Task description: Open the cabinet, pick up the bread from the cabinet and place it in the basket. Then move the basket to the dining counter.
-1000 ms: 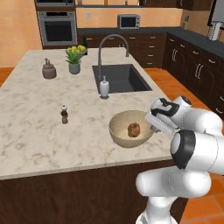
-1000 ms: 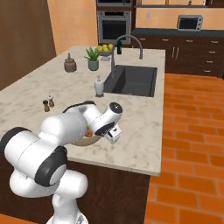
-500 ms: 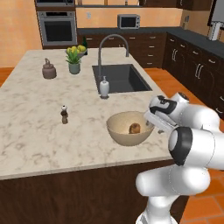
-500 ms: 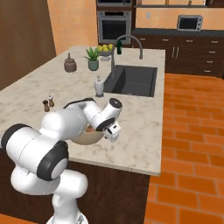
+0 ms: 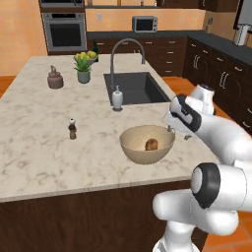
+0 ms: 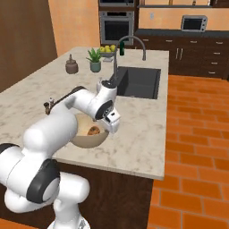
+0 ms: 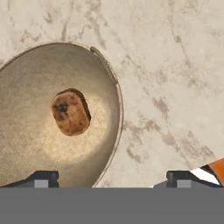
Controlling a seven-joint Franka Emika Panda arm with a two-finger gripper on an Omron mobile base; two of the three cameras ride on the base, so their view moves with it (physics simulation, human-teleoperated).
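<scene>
On the dining counter the basket holds the bread; my gripper hovers over its rim, jaws spread wide and empty

I see the basket sitting on the dining counter near its front edge, partly hidden by my arm. The bread lies inside it. My gripper hangs just beside the basket's rim, its fingers hard to make out. Behind are the sink, faucet, and a potted plant.
</scene>
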